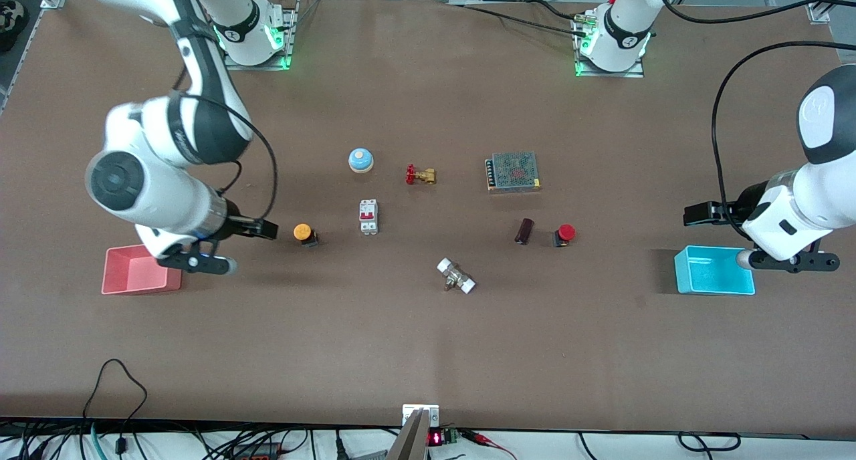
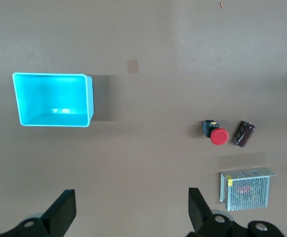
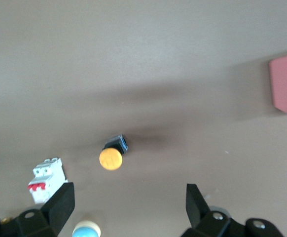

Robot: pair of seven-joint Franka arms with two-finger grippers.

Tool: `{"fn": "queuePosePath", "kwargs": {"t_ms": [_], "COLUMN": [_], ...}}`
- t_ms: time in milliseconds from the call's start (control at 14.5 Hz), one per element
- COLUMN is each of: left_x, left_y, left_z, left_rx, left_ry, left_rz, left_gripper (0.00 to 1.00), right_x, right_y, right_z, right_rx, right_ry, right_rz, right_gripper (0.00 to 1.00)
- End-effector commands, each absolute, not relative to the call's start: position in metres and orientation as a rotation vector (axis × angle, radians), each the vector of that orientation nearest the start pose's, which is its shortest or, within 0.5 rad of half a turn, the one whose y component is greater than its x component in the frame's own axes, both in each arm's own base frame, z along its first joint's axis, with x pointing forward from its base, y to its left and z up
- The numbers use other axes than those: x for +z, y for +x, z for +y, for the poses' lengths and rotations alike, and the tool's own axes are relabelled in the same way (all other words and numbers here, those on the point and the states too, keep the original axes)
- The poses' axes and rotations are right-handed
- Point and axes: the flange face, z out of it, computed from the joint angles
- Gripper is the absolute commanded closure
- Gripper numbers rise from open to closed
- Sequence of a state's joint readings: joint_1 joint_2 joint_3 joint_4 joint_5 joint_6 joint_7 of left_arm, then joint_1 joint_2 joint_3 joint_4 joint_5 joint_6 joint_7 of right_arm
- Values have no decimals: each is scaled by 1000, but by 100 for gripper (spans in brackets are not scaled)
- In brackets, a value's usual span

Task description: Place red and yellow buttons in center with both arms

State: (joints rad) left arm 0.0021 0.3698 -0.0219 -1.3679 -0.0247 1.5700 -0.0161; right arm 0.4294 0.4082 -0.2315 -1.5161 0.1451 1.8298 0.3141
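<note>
Table [image 1: 428, 353]: plain brown top, broad bare stretch along the edge nearest the front camera; the middle is loosely dotted with parts.
Right arm [image 1: 167, 159]: its gripper [image 1: 231, 246] hangs with jaws spread wide and empty, between the pink bin [image 1: 137, 271] and the yellow button [image 1: 304, 233].
Left arm [image 1: 802, 199]: its gripper [image 1: 702, 214] hangs over bare table above the cyan bin [image 1: 712, 271], jaws wide apart, holding nothing.
Step in hand: both buttons rest on the table, free of any claw, so I judge the placing done or close to it.
Yellow button: stands toward the right arm's end, just beside the white breaker [image 1: 368, 216].
Red button [image 1: 564, 235]: stands toward the left arm's end, beside a small dark cylinder [image 1: 524, 231].
Next move: if the buttons must sit closer together, each arm needs a fresh, square grip on the small dark body; otherwise both arms pull away.
Open room: the gap between breaker and cylinder is free except for a white fitting [image 1: 456, 276] and a brass valve.
Edges: each bin sits near its own gripper; a low swing could clip a rim.
</note>
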Motion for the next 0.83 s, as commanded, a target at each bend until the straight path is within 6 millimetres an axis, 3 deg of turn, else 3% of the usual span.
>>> {"fn": "queuePosePath", "kwargs": {"t_ms": [0,345,483,621,759], "left_x": [527,570,581,590,598], "left_y": [634,583,564,551,538], "left_z": [-13,-4,-5,-4,-4], "left_rx": [250,249,232,215,200], "left_ry": [-3180,-3182,-3181,-3182,-3182], "left_rz": [35,13,13,11,8], "left_gripper": [0,0,0,0,0], "right_x": [465,519,543,559,572], "right_y": [640,641,639,630,618], "right_z": [145,102,48,-12,-40], "right_rx": [153,135,96,94,110], "right_ry": [-3100,-3105,-3061,-3033,-3032], "right_rz": [243,344,419,329,262], "right_gripper": [0,0,0,0,0]}}
